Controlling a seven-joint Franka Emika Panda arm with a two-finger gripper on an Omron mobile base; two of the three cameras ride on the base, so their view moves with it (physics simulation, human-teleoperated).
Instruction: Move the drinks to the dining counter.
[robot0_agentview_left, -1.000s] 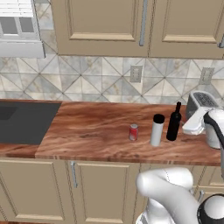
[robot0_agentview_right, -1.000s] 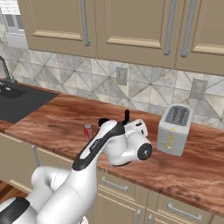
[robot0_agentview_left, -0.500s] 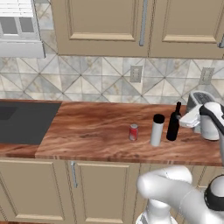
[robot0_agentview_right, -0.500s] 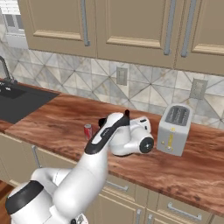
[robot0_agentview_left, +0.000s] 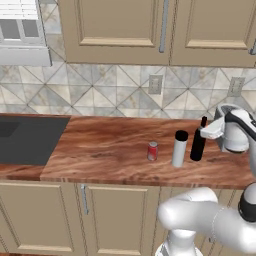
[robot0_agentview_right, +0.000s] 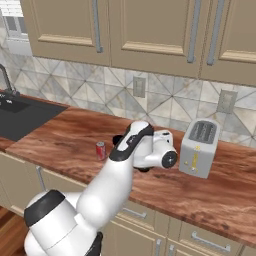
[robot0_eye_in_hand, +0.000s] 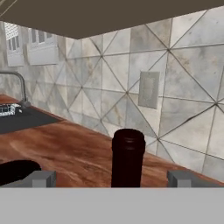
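You've got the gripper (robot0_eye_in_hand: 111, 179) with jaws wide apart flanking the slim black bottle (robot0_agentview_left: 198, 142), which stands on the wood counter (robot0_agentview_left: 110, 155) just right of the grey cylinder (robot0_agentview_left: 179, 148).

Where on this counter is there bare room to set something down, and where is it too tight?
Bare wood lies between the sink and the red can, and along the front edge below the drinks. It is crowded on the right: grey cylinder, black bottle and gripper bunch together, jaws open, with the toaster just beyond.
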